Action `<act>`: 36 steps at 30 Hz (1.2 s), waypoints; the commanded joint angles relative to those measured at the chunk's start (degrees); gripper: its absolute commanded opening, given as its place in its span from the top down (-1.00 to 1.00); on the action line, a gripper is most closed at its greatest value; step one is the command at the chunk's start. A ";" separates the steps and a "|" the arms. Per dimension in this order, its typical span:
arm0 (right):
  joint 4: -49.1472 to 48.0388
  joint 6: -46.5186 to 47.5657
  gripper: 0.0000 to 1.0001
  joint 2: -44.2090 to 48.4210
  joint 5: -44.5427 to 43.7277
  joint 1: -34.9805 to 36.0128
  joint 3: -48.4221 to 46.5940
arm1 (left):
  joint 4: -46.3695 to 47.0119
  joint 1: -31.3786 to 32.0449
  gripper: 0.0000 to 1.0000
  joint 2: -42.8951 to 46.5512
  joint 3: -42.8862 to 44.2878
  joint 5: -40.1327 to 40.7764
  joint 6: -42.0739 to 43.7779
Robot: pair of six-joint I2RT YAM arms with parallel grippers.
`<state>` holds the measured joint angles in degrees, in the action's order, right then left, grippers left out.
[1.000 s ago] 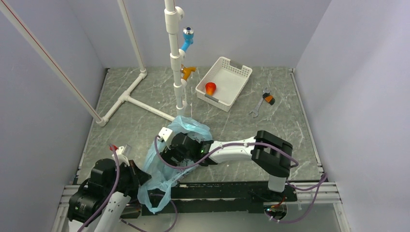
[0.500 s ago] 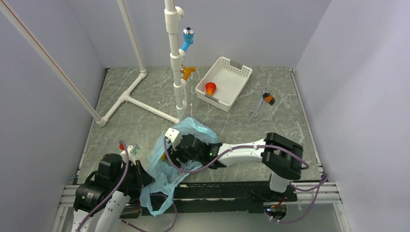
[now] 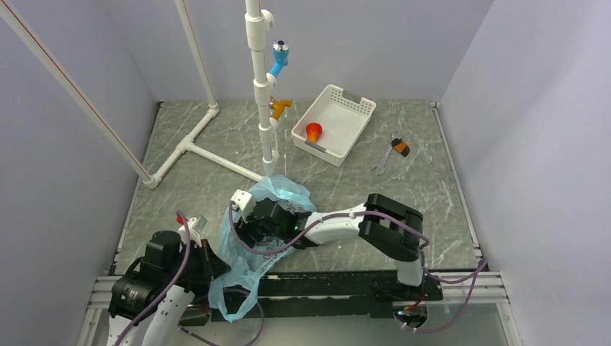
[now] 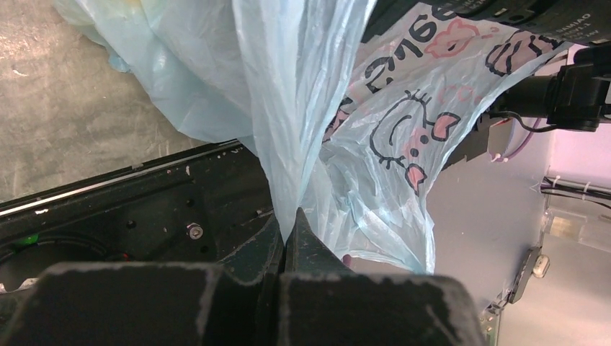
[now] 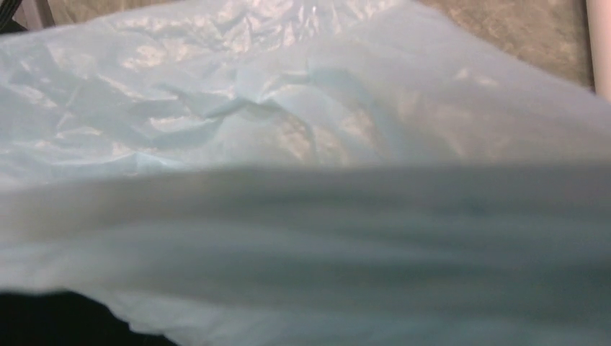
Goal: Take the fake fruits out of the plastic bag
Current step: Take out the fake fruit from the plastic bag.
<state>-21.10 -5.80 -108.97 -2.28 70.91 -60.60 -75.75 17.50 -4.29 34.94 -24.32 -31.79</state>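
While the left hand (image 4: 290, 229) pinches the plastic bag (image 4: 288, 94), the right hand (image 3: 259, 220) seems to dig in; I cannot tell if it is open. Next, it must grab a fruit.

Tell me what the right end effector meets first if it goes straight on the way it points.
The plastic bag: its crinkled light-blue film fills the right wrist view, apparently very close. What lies behind it is hidden.
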 commanded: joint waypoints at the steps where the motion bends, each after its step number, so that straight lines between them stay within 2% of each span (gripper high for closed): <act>1: -3.55 -0.49 -0.29 -2.95 0.49 -0.40 -4.97 | 1.09 0.08 1.00 0.87 -0.37 -1.08 -0.27; 6: -2.49 0.21 -0.38 -7.70 1.05 -0.64 -8.64 | 1.05 0.08 1.00 0.63 -0.18 -1.05 -0.05; 11: -2.52 -0.23 -0.38 -9.70 3.55 -1.55 -10.42 | 0.73 0.08 1.00 0.89 0.09 -1.08 0.09; 16: -3.40 -1.47 -0.67 -11.14 7.33 -2.46 -12.57 | 1.21 0.08 1.00 0.64 -0.48 -1.26 0.06; 20: -4.32 -1.94 -0.66 -11.83 8.45 -2.92 -13.68 | 1.09 0.08 1.00 0.42 -0.18 -1.18 0.21; 22: -4.43 -1.85 -0.55 -12.61 9.29 -3.11 -14.62 | 1.05 0.08 1.00 0.36 -0.13 -1.26 0.38; 26: -2.72 -2.06 -0.08 -12.30 10.39 -3.35 -15.45 | 0.67 0.08 1.00 0.22 0.08 -0.88 -0.08; 29: -2.23 -2.16 0.21 -9.57 9.64 -3.34 -13.11 | 0.42 0.08 1.00 0.77 0.54 -0.69 -0.02; 34: 3.78 -2.34 0.55 -1.82 3.81 -3.31 -8.79 | 1.02 0.08 1.00 0.69 1.66 1.46 -0.93; 36: 5.72 -2.62 0.62 1.67 0.92 -3.32 -6.17 | 1.12 0.08 1.00 0.37 2.77 2.96 -0.71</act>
<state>-18.33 -7.42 -116.60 4.82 68.14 -70.00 -75.26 17.50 -3.84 34.94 -23.88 -32.21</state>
